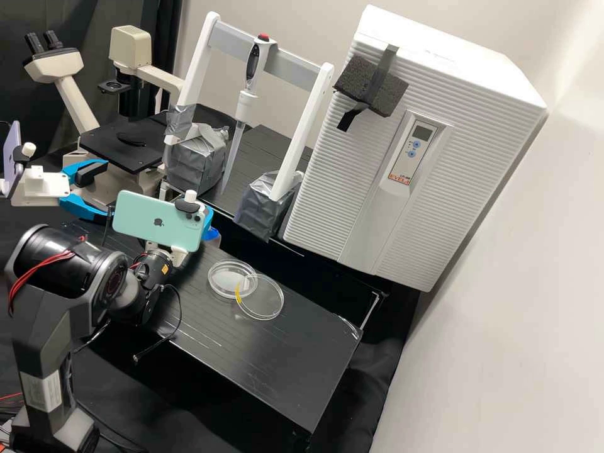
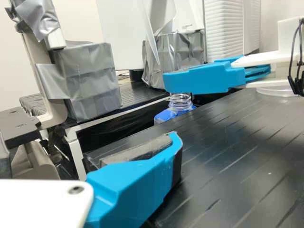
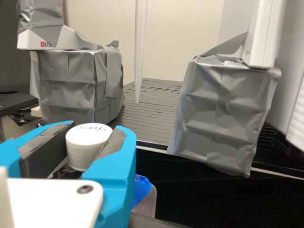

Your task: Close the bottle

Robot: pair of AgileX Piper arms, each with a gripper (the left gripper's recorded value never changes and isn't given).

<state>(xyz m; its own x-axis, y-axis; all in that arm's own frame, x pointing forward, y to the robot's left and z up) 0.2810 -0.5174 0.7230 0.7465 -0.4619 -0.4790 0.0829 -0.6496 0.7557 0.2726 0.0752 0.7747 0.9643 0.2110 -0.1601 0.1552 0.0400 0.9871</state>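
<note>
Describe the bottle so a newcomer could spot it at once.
Start at the white ribbed cabinet, then the tape-wrapped stand foot beside it. Near that foot, under the cap held by the right gripper, stands the bottle: clear, blue-labelled, threaded neck open.

**Grey arm, white hands, blue fingers**

The near arm (image 1: 44, 327) is dark grey, with a round black joint housing crossed by thin red cables. The right hand (image 3: 89, 140) has a white body with one dark screw and angular bright blue fingers (image 3: 116, 166) lined with dark grey pads. The left hand (image 1: 106, 190) is white and blue likewise.

White cap (image 3: 89, 141), blue right claw (image 3: 80, 148) (grey pads (image 3: 38, 153))
</note>
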